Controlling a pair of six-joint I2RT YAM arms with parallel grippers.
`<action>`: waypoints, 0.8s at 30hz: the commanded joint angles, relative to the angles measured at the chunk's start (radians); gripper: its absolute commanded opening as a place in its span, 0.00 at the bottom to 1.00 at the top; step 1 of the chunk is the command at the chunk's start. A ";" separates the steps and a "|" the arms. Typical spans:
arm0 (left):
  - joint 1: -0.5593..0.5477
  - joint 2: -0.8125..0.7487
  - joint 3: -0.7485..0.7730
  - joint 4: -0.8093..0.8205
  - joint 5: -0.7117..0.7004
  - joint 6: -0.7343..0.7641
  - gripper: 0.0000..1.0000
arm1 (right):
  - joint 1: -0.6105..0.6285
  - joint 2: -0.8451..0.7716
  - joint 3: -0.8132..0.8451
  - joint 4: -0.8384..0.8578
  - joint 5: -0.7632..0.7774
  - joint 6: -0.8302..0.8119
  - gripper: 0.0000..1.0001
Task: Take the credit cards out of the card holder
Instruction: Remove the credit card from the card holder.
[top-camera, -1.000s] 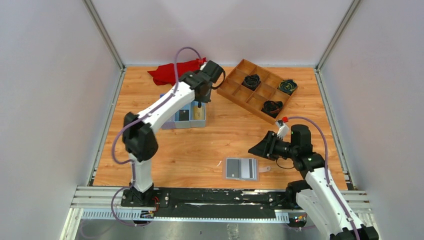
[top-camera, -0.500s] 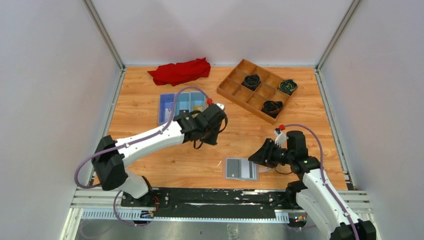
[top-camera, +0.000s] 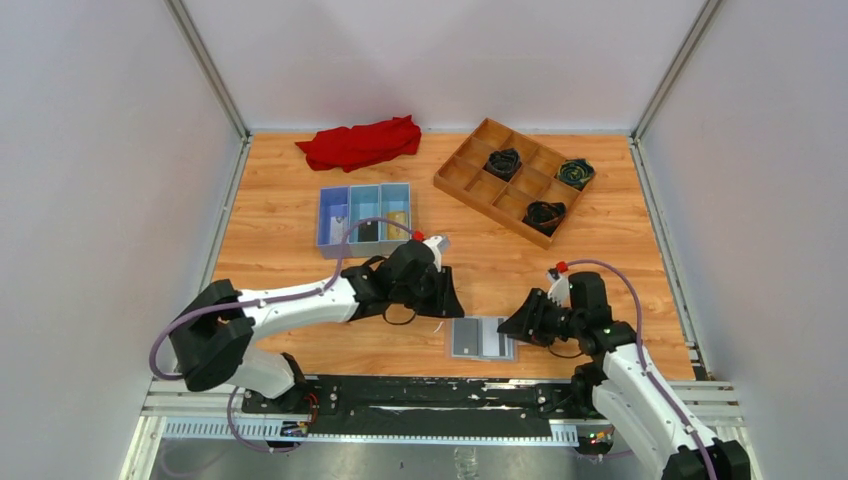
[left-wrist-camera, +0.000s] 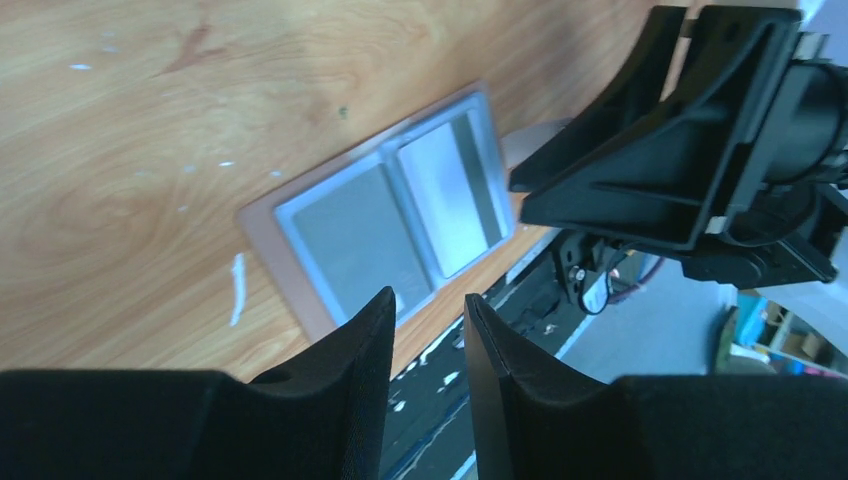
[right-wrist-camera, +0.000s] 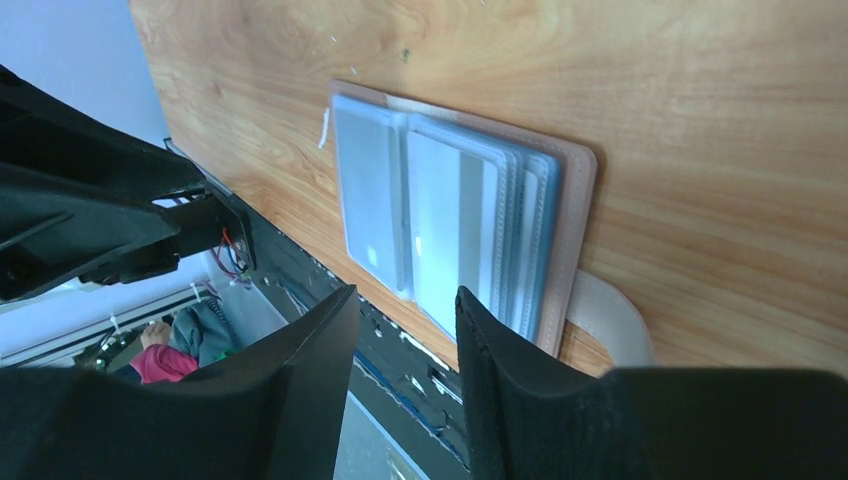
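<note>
The card holder (top-camera: 481, 338) lies open and flat near the table's front edge, grey inside with a tan-pink rim. It also shows in the left wrist view (left-wrist-camera: 390, 215) and the right wrist view (right-wrist-camera: 460, 230). A pale card with a grey stripe (right-wrist-camera: 445, 215) sits in its right panel over stacked sleeves. My left gripper (top-camera: 447, 298) hovers just off the holder's upper left corner, open and empty (left-wrist-camera: 428, 300). My right gripper (top-camera: 516, 324) is at the holder's right edge, open and empty (right-wrist-camera: 405, 295). A black card (top-camera: 368, 231) and a gold-tan card (top-camera: 398, 217) lie in the blue tray.
The blue three-compartment tray (top-camera: 365, 197) stands behind the left arm. A wooden grid tray (top-camera: 468, 167) with dark coiled items is at the back right, and a red cloth (top-camera: 360, 142) lies at the back. The black rail (top-camera: 420, 392) runs just past the holder.
My left arm has swung from the blue tray down to the holder's left side. My right gripper has dropped lower and closer to the holder's right edge.
</note>
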 joint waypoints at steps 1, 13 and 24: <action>-0.025 0.083 -0.012 0.177 0.114 -0.048 0.36 | 0.021 -0.008 -0.046 -0.005 0.007 -0.002 0.44; -0.068 0.236 -0.007 0.303 0.116 -0.111 0.37 | 0.024 -0.018 -0.058 0.010 0.022 -0.006 0.44; -0.070 0.295 -0.052 0.373 0.089 -0.173 0.37 | 0.025 0.031 -0.081 0.050 0.020 -0.027 0.43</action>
